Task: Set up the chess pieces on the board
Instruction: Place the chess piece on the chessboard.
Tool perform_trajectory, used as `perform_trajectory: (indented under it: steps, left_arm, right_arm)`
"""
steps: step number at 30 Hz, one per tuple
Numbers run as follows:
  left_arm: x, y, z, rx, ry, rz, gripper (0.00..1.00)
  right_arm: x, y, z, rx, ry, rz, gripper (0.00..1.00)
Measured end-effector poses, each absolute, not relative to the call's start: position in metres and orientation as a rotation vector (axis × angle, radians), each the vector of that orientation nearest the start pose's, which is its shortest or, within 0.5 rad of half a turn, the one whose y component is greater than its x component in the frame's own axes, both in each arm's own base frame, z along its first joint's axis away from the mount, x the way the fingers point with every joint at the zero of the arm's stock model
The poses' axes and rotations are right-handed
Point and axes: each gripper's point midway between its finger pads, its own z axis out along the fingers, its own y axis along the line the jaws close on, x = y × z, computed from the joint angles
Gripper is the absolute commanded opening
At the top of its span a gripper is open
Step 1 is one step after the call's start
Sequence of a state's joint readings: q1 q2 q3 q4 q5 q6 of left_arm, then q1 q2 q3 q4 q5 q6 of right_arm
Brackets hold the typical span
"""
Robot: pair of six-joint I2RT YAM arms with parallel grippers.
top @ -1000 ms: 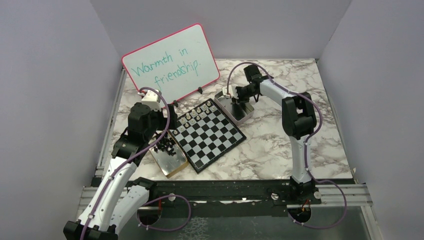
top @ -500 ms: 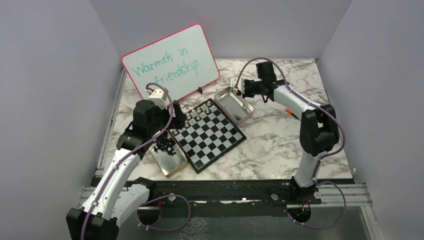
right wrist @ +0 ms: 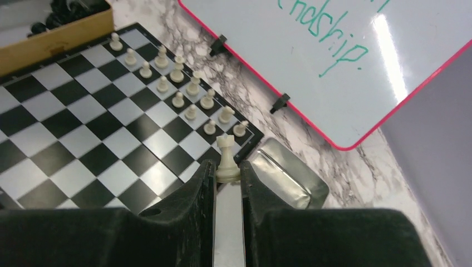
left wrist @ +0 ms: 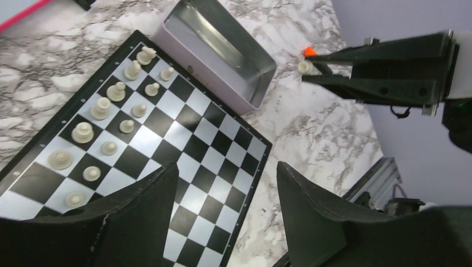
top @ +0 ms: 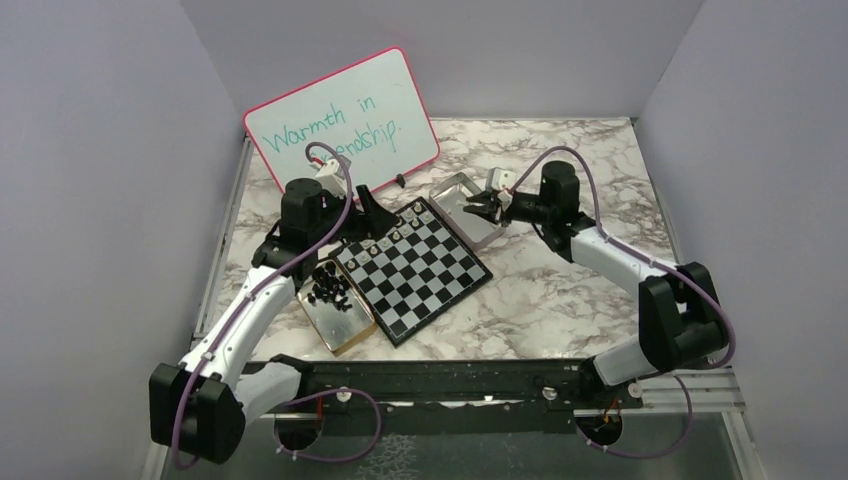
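Observation:
The board lies mid-table, and also shows in the left wrist view and the right wrist view. Two rows of cream-white pieces stand along its far edge. Black pieces lie heaped in a tray left of the board. My right gripper is shut on a cream-white rook, held above the silver tin beside the board's far corner. My left gripper is open and empty above the board's far-left part.
An open silver tin sits just beyond the board's far corner. The gold-sided tray lies against the board's left edge. A pink-rimmed whiteboard stands propped at the back left.
My right gripper rose out of the tin with the rook and tilted to point across the board. My left gripper moved from over the black pieces to the board's far-left part.

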State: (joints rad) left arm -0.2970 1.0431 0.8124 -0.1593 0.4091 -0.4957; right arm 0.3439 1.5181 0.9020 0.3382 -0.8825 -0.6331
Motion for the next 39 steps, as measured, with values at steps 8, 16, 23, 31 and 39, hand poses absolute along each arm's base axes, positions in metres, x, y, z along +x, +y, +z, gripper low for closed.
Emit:
perform_trajectory:
  steps: [8,16,23,31,39]
  left_arm:
    - [0.304,-0.206,0.231,0.06,2.041,-1.076,0.56]
    - [0.295,-0.232,0.25,0.159,2.006,-1.158,0.51]
    - [0.283,-0.251,0.248,0.224,2.015,-1.2,0.5]
    - [0.276,-0.259,0.245,0.253,2.032,-1.226,0.48]
    - [0.273,-0.269,0.242,0.27,2.04,-1.268,0.4]
  right_arm:
    - [0.301,0.287,0.211,-1.238,1.168,0.741,0.11]
    - [0.273,0.312,0.222,-1.231,1.137,0.835,0.11]
    - [0.265,0.319,0.227,-1.229,1.118,0.86,0.11]
    - [0.266,0.319,0.231,-1.215,1.119,0.857,0.11]
    - [0.266,0.319,0.231,-1.213,1.118,0.851,0.11]
